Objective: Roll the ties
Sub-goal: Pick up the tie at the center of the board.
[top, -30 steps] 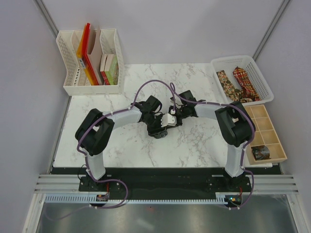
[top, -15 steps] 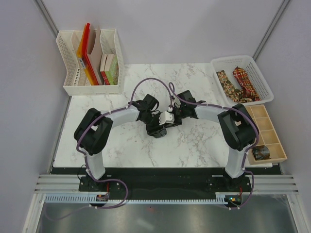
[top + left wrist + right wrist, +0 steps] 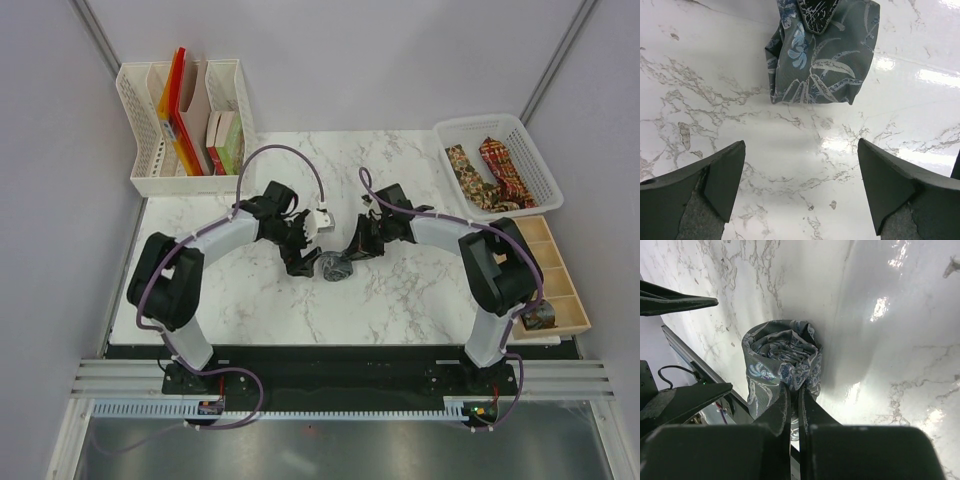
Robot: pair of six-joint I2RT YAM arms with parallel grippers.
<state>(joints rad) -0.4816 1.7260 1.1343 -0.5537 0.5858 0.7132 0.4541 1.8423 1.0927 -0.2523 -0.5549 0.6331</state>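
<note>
A dark grey-green tie (image 3: 335,267) stands rolled into a coil at mid-table. My right gripper (image 3: 348,256) is shut on the coil's wall, both fingers outside the roll. The coil (image 3: 782,357) rests on the marble. My left gripper (image 3: 302,264) is open just left of the roll and apart from it. In the left wrist view, bare table lies between its fingers (image 3: 800,185) and the roll (image 3: 820,55) sits ahead of them. A brown-gold tie (image 3: 465,172) and a red tie (image 3: 503,170) lie unrolled in the white basket (image 3: 540,175).
A wooden compartment box (image 3: 545,260) sits at the right edge, with a rolled dark tie (image 3: 535,315) in its nearest cell. A white file rack (image 3: 150,185) with coloured folders and books stands at the back left.
My left gripper has opened, let go of the roll and drawn back to the left. The right gripper stays pinched on the roll, which now shows uncovered.
</note>
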